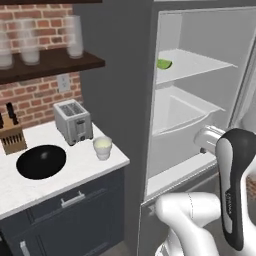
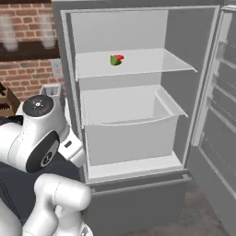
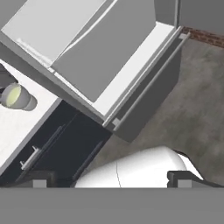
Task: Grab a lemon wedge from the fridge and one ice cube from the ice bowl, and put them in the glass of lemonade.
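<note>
The fridge (image 2: 138, 115) stands open, its door (image 2: 221, 115) swung out to the right. On its upper white shelf lies the small yellow-green lemon wedge (image 2: 114, 61) (image 1: 164, 64), with a flat red disc (image 2: 120, 57) right behind it. The black ice bowl (image 1: 41, 161) rests on the white counter, and the glass of lemonade (image 1: 102, 147) (image 3: 15, 97) stands to its right near the counter's corner. My gripper (image 3: 111, 181) is open with nothing between its fingers (image 3: 39, 180). It hangs high in front of the fridge's lower part, looking down at the drawer (image 3: 105, 57) and the floor.
A silver toaster (image 1: 73, 121) and a wooden knife block (image 1: 11, 135) stand at the back of the counter (image 1: 75, 172). Tall clear glasses (image 1: 75, 36) line a dark wall shelf. My arm's dark-and-white link (image 1: 235, 185) rises before the fridge's lower compartment.
</note>
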